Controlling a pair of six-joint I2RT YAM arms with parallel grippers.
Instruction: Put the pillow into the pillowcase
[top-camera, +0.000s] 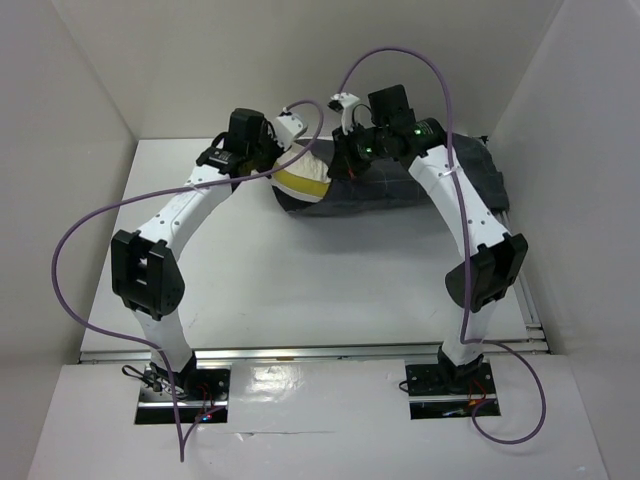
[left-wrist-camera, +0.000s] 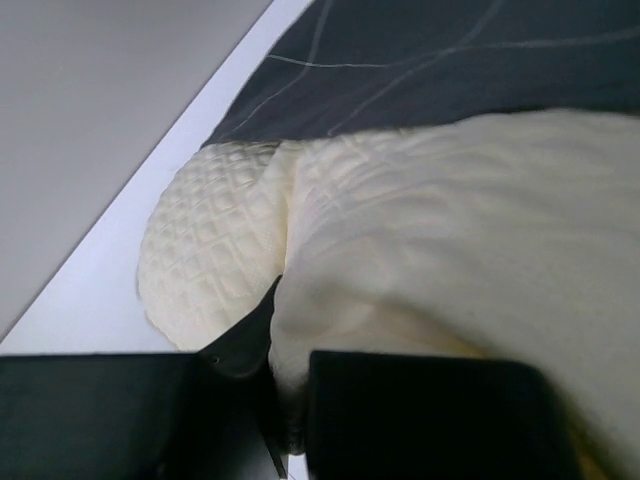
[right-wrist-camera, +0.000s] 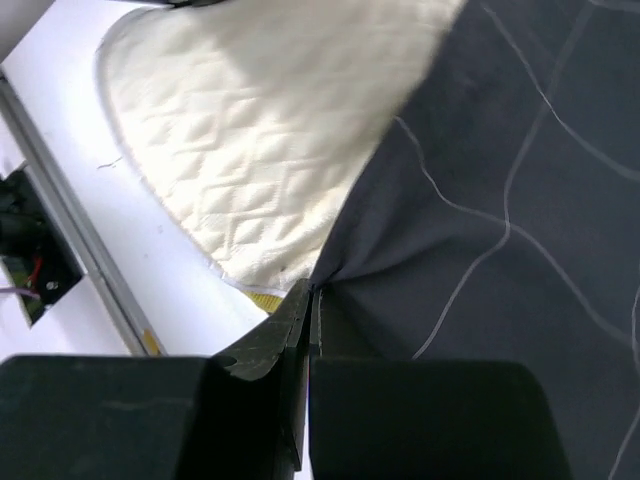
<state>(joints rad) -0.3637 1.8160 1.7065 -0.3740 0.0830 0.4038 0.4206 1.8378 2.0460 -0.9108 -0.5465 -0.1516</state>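
The pillow (left-wrist-camera: 220, 250) is soft cream cloth, matt and quilted in small raised diamonds. The pillowcase (right-wrist-camera: 500, 250) is smooth, matt dark grey cloth crossed by thin pale lines. The table (top-camera: 300, 280) beneath is smooth and white.

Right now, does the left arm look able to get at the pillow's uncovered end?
Likely yes: the left gripper looks pinched on the pillow, whose cream end sticks out of the pillowcase, with nothing between them.
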